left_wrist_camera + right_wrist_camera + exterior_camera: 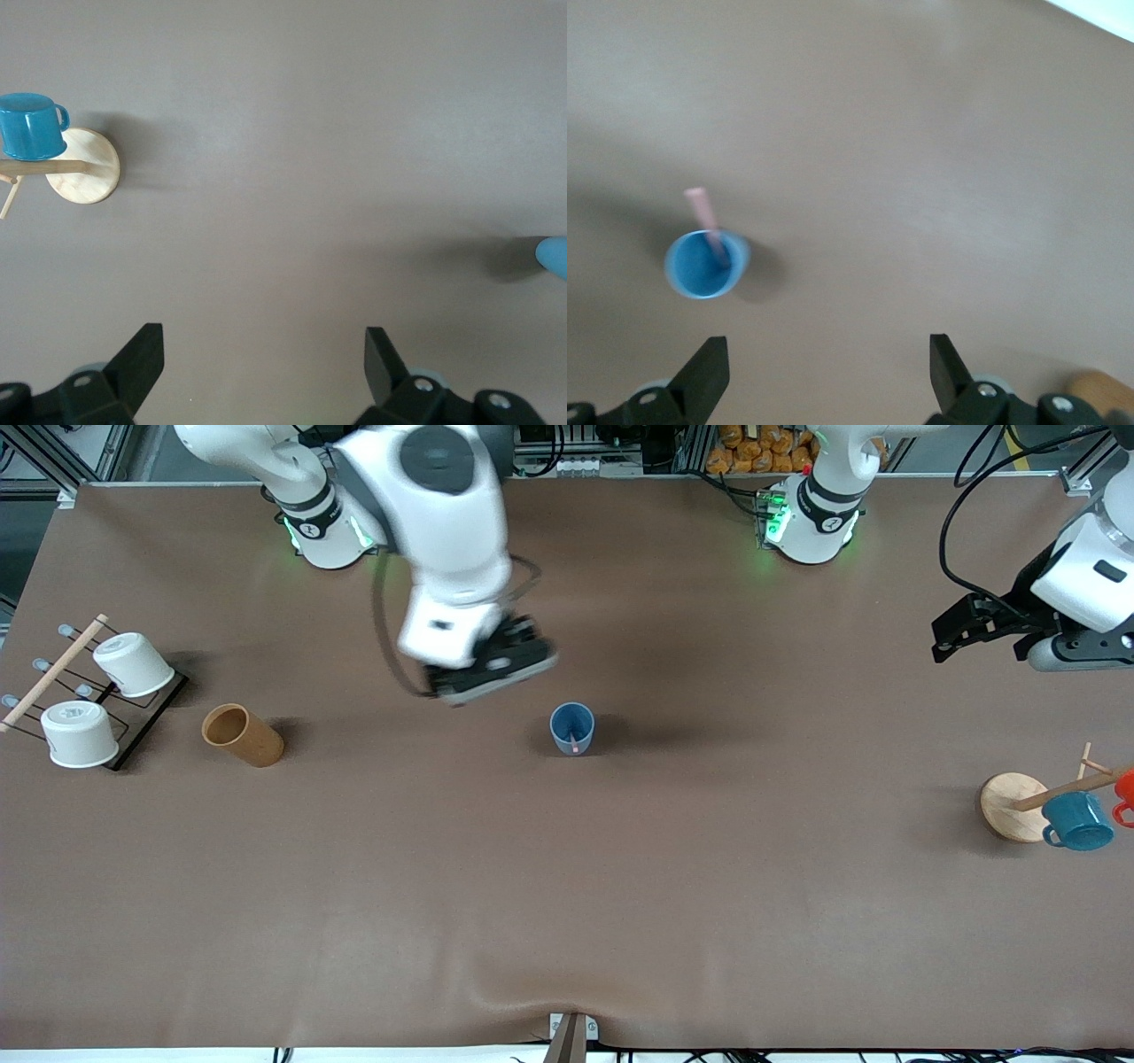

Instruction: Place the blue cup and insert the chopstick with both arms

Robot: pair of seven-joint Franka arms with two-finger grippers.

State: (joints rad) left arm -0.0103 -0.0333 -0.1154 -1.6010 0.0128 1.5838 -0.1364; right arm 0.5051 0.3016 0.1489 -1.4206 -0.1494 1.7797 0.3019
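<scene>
The blue cup is seen upright mid-table, with the chopstick standing in it, tilted toward six o'clock in the front view. The right gripper is held in the air at about ten o'clock of the cup, fingers spread wide and empty. The left gripper is held over the left arm's end of the table, likewise wide open and empty, at about twelve o'clock of the wooden mug stand bearing a teal mug.
</scene>
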